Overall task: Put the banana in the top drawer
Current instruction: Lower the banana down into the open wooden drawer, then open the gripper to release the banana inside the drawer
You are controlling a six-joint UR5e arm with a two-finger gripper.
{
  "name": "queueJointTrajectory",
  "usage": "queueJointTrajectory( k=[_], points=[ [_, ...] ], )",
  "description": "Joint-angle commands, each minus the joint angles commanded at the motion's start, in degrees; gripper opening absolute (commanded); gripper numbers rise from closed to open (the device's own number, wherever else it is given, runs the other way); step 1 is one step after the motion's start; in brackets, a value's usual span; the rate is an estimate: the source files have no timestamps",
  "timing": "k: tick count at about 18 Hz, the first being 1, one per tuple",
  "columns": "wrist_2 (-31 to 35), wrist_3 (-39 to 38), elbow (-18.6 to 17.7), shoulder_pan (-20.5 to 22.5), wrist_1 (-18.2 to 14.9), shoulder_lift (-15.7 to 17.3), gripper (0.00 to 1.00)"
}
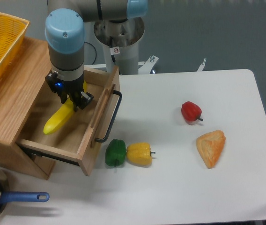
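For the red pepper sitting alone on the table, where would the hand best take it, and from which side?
Likely from straight above, fingers closing across the rounded body of the red pepper. Its thin stem points toward the lower right and offers little to hold, so avoid that end. It sits apart from other items, leaving room around it.
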Motion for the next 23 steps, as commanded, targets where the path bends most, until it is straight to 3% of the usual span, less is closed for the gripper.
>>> queueJointTrajectory(
  k=[12, 23],
  points=[
    [0.0, -0.1, 0.1, -0.6, 0.0, -0.6, 0.39],
    [0.1, 0.6, 0.2, -0.7, 0.0, -0.5, 0.5]
  ],
)
